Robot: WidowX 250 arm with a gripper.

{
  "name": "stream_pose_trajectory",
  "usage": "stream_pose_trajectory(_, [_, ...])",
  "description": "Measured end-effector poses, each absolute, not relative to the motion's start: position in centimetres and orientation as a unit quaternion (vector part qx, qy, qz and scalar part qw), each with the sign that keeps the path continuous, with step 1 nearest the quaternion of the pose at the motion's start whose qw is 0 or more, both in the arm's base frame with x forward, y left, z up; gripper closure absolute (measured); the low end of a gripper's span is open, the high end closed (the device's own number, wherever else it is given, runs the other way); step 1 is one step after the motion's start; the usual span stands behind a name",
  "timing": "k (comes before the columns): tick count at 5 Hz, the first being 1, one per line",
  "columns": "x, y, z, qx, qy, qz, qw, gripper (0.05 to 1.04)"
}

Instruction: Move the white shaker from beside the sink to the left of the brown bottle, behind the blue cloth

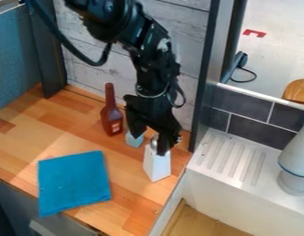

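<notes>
white box (157, 167) at released hand (149, 144); pale block (134, 140), brown bottle (111, 117) close beside, blue cloth (74, 182) near.

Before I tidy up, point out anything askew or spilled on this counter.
The blue cloth looks askew: one corner pokes past the front edge of the wooden counter. No spill shows; the brown bottle and white container stand upright.

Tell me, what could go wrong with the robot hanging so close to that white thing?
The black tool is right by the top of the white container, so a sideways bump might tip it over, perhaps toward the counter's nearby right edge. The little light blue block is close too and could get pushed. The brown bottle is tall with a thin neck, so a swing that way might topple it.
</notes>
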State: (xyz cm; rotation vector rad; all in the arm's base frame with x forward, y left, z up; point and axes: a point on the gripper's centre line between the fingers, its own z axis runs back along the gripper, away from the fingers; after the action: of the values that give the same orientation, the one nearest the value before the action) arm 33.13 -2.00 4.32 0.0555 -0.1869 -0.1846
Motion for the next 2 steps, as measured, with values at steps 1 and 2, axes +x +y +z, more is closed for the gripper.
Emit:
stream_pose_trajectory(1, [33.82,-2.65,3.6,0.029,-0.086,-0.095,0.991,0.27])
stream_pose_trajectory(2, [34.08,-2.98,2.94,0.032,-0.08,-0.098,0.991,0.508])
